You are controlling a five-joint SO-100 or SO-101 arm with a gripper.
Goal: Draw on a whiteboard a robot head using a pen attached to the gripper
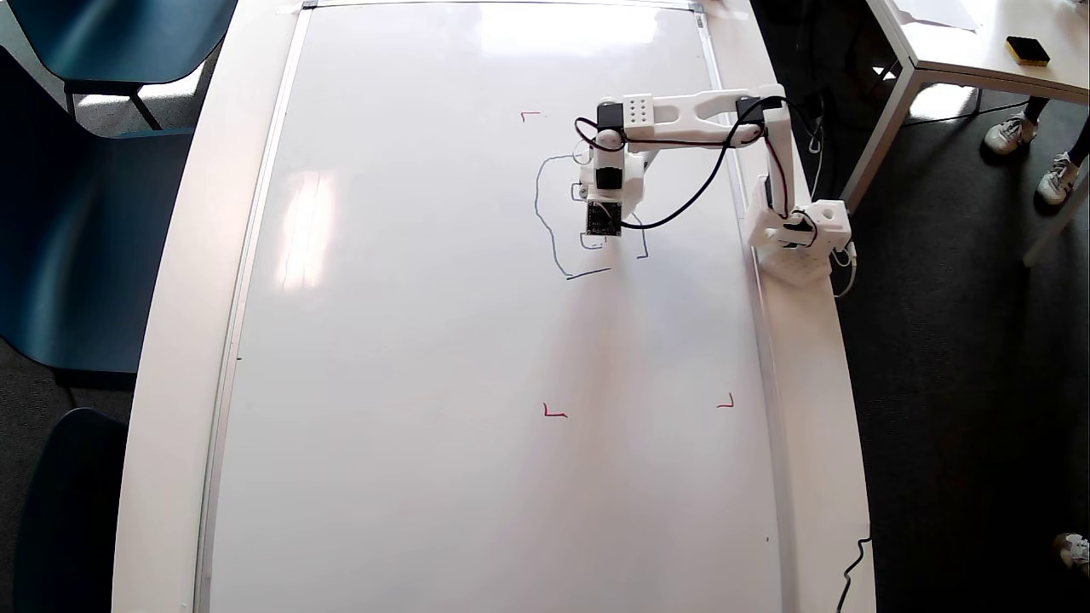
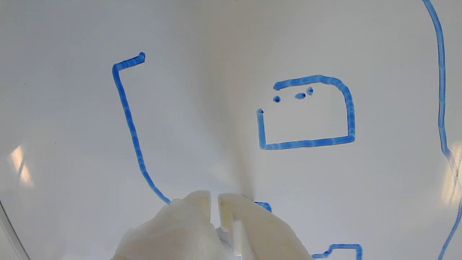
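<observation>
Glossy whiteboard (image 1: 409, 383) on a white table (image 1: 183, 340), three red corner marks (image 1: 554, 413), gripper (image 2: 214, 196) jaws low in the wrist view, grip unclear.

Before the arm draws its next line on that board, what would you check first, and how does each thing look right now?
1. Gripper over the whiteboard: ok, it sits above the drawing in the overhead view.
2. Pen held firmly: cannot tell, neither view shows whether the jaws have a pen between them.
3. Ink flowing: ok, the robot head lines are solid blue in the wrist view.
4. Outline closed: not ok, the small square has a gap at its upper left with three loose dots.
5. Drawing within the red corner marks: ok.
6. Black cable clear of the board: cannot tell.
</observation>
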